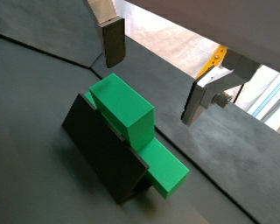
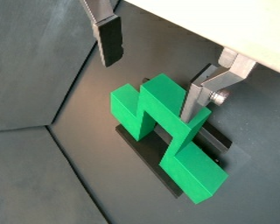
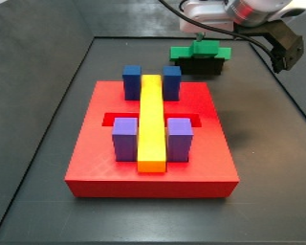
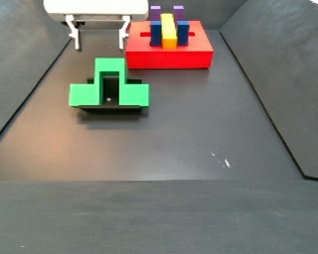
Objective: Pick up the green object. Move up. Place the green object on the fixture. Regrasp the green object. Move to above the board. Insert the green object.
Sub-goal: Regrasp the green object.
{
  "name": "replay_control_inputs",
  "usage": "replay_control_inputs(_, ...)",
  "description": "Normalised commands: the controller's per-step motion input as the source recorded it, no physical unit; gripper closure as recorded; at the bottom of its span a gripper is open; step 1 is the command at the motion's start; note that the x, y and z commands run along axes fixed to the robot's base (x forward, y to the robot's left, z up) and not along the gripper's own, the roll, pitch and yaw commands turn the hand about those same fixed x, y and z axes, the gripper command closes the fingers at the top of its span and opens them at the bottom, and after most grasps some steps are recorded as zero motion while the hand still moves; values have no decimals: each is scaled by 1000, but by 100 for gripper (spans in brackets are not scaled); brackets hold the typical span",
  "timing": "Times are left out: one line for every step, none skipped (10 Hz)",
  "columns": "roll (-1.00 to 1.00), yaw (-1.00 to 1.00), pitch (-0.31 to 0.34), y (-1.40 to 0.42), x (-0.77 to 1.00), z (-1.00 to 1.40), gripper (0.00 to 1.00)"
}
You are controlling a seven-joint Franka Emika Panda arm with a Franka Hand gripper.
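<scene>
Your green object sits on the fixture, its notched middle over the dark block and its square ends jutting past it, as both wrist views and both side views show. Your gripper hangs above the fixture with its jaws spread wide and nothing between them; one finger stands clear of the green object, while another appears just beside its raised end, though you cannot tell whether they touch. In a side view the gripper hovers just behind the fixture, to the left of the board. The red board, carrying its blue, purple and yellow blocks, lies apart from the fixture.
</scene>
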Motion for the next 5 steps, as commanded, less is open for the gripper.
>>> replay_control_inputs(0,0,-100,34,-109,-91,0)
replay_control_inputs(9,0,-37,0,-57,-126,0)
replay_control_inputs(71,0,-37,-37,-34,-137,0)
replay_control_inputs(54,0,-51,0,-106,-163,0)
replay_control_inputs(0,0,-69,0,-183,-214,0)
